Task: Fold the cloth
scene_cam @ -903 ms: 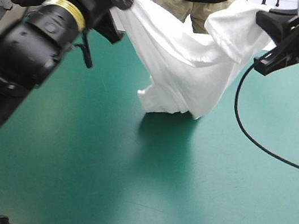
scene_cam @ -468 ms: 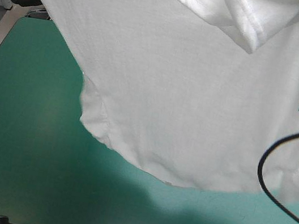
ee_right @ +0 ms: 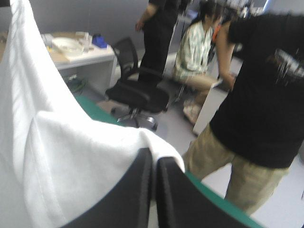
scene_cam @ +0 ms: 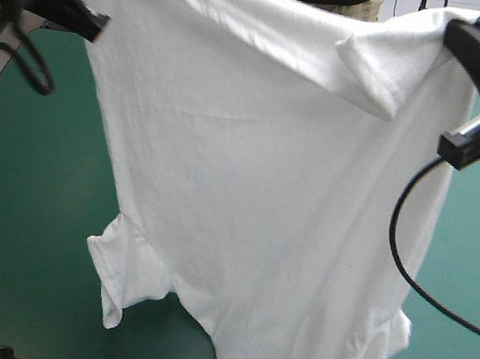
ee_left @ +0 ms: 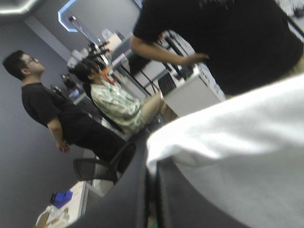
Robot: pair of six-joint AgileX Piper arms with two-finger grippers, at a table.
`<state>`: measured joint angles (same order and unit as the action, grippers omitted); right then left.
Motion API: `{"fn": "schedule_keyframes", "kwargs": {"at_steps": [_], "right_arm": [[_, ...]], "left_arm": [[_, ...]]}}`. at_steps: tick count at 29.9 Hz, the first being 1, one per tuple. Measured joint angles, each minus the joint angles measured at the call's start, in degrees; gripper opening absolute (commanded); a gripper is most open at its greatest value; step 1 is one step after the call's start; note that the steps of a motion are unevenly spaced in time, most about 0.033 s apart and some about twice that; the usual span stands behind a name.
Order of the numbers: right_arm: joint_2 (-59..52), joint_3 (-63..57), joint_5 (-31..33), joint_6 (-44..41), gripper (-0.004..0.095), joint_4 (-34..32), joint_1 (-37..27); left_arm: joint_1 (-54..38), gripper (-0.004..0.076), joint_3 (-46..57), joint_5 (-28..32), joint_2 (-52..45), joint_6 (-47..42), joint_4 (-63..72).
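The white T-shirt [scene_cam: 265,193] hangs in the air as one broad sheet, stretched between the two claws and held up above the teal-green counter [scene_cam: 11,224]. The left claw [ee_left: 152,166] is clenched on one upper corner of the fabric: in its own wrist view the black fingers stand all but together, with the white edge pinched between them and the rest of the cloth spreading away to one side. The right claw [ee_right: 153,161] is likewise clamped on the opposite upper corner, the cloth draped over its fingertips and falling away beside it. Just below the right claw a flap of the fabric [scene_cam: 374,68] is doubled over on the sheet, and what looks like a sleeve [scene_cam: 117,279] dangles under the left claw's side, low down. Whether the bottom edge touches the counter cannot be told, since it runs out of the high view. By my reading the task is at an early stage: the garment is opened out and lifted, but no fold has been made, and it has yet to be laid flat, smoothed and folded into a bundle.
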<state>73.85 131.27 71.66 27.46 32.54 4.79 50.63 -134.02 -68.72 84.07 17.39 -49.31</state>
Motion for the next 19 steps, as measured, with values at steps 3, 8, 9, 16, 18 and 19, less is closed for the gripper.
{"fn": "schedule_keyframes", "kwargs": {"at_steps": [3,8,9,16,18,19], "right_arm": [[1.68,-10.25,-0.15,1.3,-0.0003,-0.18,0.0],[5.54,-25.91,-7.11,3.35,-0.0003,-4.95,0.0],[6.47,-27.79,-9.57,3.41,-0.0003,-6.07,0.0],[18.21,-31.91,-22.1,4.0,-0.0004,-7.7,0.0],[21.18,-31.91,-25.72,4.07,-0.0004,-7.19,0.0],[22.68,-31.91,-27.51,4.07,-0.0003,-7.01,0.0]], "left_arm": [[-2.02,-0.0017,6.92,1.89,4.48,-4.33,-0.21],[-11.26,-0.0016,15.37,12.17,14.63,-12.54,2.66],[-13.14,-0.0016,15.82,14.36,16.3,-13.91,3.78],[-24.23,-0.0016,16.62,28.16,24.87,-15.42,16.34],[-25.86,-0.0017,16.62,31.29,26.6,-15.42,17.18],[-26.45,-0.0017,16.62,32.21,27.48,-15.42,17.68]]}}
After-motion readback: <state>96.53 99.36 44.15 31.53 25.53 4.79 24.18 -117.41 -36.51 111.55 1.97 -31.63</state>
